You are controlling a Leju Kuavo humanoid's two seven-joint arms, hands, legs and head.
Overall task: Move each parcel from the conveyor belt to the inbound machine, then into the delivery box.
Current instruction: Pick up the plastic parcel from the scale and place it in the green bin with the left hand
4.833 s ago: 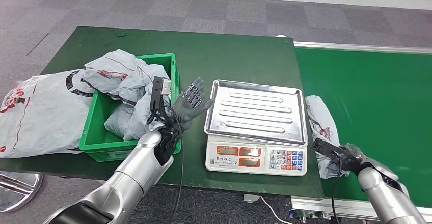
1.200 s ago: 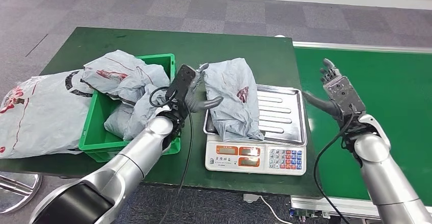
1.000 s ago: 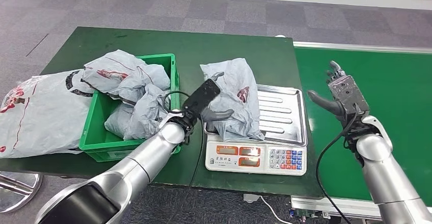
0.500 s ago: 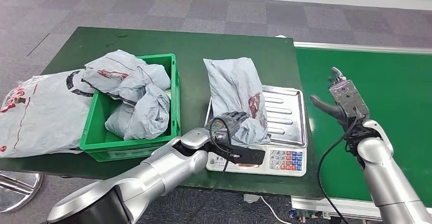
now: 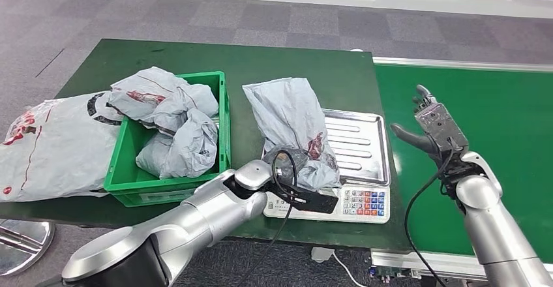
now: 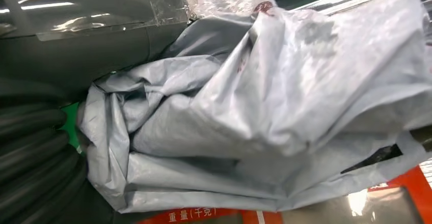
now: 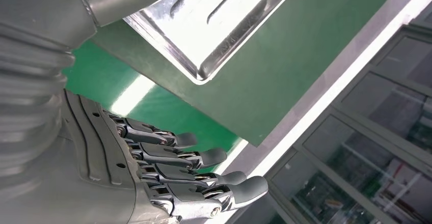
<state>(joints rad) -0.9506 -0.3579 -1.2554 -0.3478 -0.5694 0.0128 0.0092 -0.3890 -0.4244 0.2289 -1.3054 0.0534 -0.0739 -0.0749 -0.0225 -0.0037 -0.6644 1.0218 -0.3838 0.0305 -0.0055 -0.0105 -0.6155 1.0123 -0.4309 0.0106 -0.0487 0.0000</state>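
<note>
Grey parcel (image 5: 293, 124) lying across the scale tray's (image 5: 362, 145) left edge, left hand (image 5: 295, 164) gripping its near end, right hand (image 5: 432, 121) empty with fingers spread above the conveyor belt (image 5: 508, 137).

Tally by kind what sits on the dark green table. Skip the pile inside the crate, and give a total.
Crate: 1
Scale: 1
Parcels outside the crate: 2, the parcel on the scale and the big parcel left of the crate
Total: 4
</note>
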